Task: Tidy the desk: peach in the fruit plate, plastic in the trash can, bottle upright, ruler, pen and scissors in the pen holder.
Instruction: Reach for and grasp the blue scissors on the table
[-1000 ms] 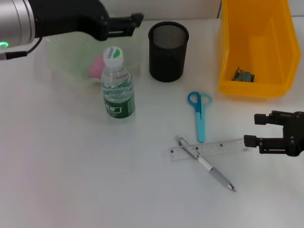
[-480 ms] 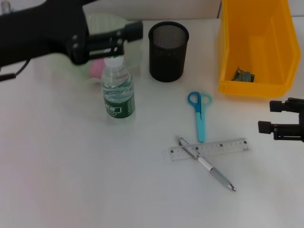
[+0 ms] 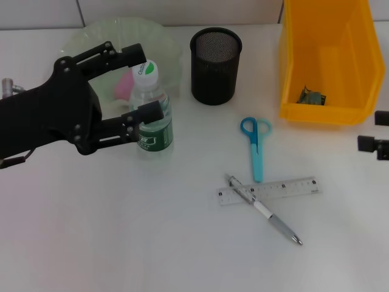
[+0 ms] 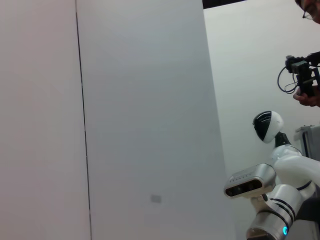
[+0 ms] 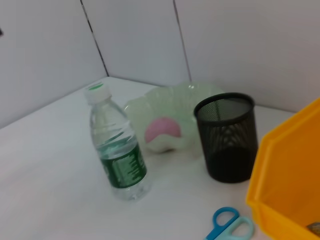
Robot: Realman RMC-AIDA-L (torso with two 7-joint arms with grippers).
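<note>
Bench (image 3: 121, 231), far left: peach (image 3: 124, 86) in the pale green fruit plate (image 3: 167, 52); just in front, the bottle (image 3: 151, 109) upright, white cap with green mark, green label with writing too small to read, the left claw (image 3: 141, 84) spread wide, one finger at cap height and one at label height. Far centre, black mesh pen holder (image 3: 215, 66); far right, yellow trash can (image 3: 326, 58) with crumpled plastic (image 3: 311, 97) inside. Near centre: blue scissors (image 3: 256, 146), and pen (image 3: 264, 211) lying across ruler (image 3: 267, 190); right claw (image 3: 380, 134) at right edge, mostly cropped, opening not discernible.
</note>
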